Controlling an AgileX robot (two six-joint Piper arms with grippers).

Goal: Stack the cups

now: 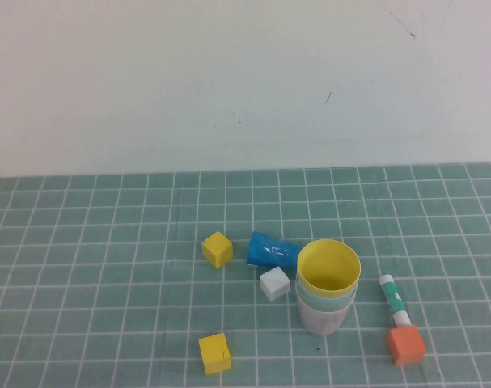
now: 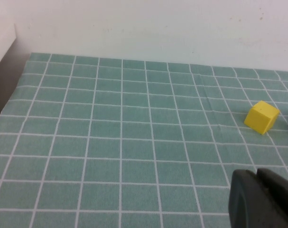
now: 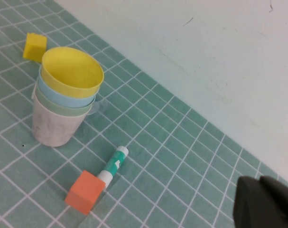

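The cups (image 1: pixel 326 291) stand nested in one upright stack near the middle front of the green checked cloth: pale pink at the bottom (image 3: pixel 52 124), then sage green, light blue, and yellow on top (image 3: pixel 72 71). Neither arm shows in the high view. My left gripper (image 2: pixel 257 187) is shut with nothing in it, hanging above the cloth well to the left of the stack. My right gripper (image 3: pixel 260 192) is shut and empty too, hovering off to the right of the stack, apart from it.
A blue tube (image 1: pixel 271 250) lies just left of and behind the stack, a white cube (image 1: pixel 274 283) beside it. Two yellow cubes (image 1: pixel 217 248) (image 1: pixel 214 353) sit further left. A green-white marker (image 1: pixel 393 297) and an orange cube (image 1: pixel 405 344) lie right of the stack.
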